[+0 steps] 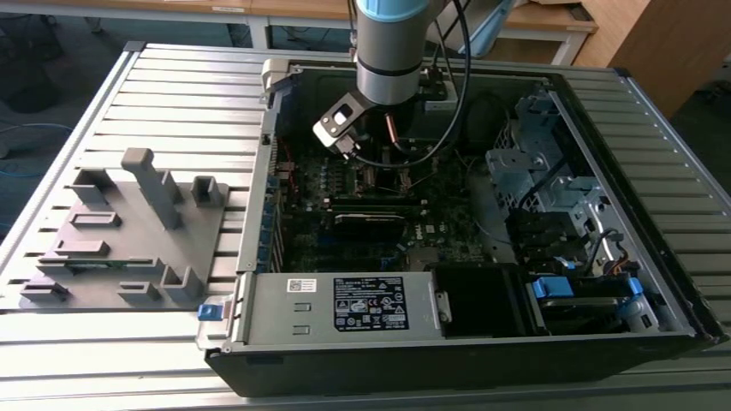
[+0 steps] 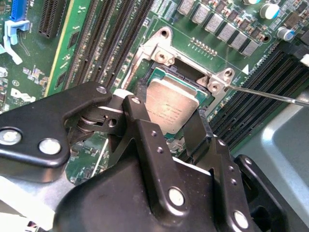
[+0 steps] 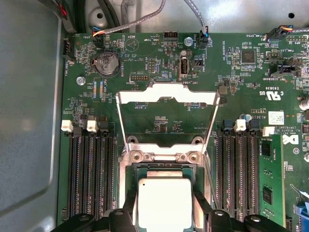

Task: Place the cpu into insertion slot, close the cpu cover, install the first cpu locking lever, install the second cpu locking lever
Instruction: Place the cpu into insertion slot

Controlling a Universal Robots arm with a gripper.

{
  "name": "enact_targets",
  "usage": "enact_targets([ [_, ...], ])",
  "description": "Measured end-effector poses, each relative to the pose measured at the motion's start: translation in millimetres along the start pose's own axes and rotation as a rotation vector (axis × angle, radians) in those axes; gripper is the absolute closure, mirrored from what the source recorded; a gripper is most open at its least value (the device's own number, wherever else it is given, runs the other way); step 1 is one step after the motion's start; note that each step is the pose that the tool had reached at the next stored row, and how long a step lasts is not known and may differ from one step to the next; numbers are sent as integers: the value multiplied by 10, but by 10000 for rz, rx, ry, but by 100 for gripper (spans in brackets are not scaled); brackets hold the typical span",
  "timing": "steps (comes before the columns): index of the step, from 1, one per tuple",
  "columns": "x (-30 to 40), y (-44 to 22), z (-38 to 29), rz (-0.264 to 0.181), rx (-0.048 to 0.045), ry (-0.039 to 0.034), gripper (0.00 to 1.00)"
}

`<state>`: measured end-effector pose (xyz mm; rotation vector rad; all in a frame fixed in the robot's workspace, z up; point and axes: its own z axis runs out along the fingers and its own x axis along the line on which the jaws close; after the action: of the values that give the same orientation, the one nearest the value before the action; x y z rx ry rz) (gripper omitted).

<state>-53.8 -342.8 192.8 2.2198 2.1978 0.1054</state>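
Nearest, in both wrist views: gripper [image 3: 165,211] clamped on the cpu [image 3: 164,200], black fingers [image 2: 139,128] pressing two opposite edges. Right at the insertion slot [image 3: 159,167]; seated or just above, cannot tell. Beyond, the cpu cover [image 3: 166,94] standing open, tilted up. Farther off, green motherboard [image 3: 241,72] inside the computer case [image 1: 457,377].
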Motion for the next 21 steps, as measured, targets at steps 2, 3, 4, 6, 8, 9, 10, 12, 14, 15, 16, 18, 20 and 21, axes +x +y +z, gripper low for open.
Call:
enact_targets([
  [2,0,0,-6,0,0,2,46],
  [3,1,1,-13,0,0,1,46],
  [4,1,1,-16,0,0,2,46],
  [6,1,1,-16,0,-1,3,46],
  [8,0,1,-16,0,0,0,46],
  [9,0,3,-16,0,1,-2,46],
  [10,0,3,-15,0,1,-2,46],
  [12,0,3,-14,1,0,-1,46],
  [14,0,4,-14,0,0,-1,46],
  [15,1,4,-13,0,0,0,46],
  [16,1,6,-12,-1,0,1,46],
  [18,2,6,-12,-1,0,1,46],
  [20,2,6,-8,0,-1,2,46],
  [21,2,6,-5,0,-1,1,46],
])
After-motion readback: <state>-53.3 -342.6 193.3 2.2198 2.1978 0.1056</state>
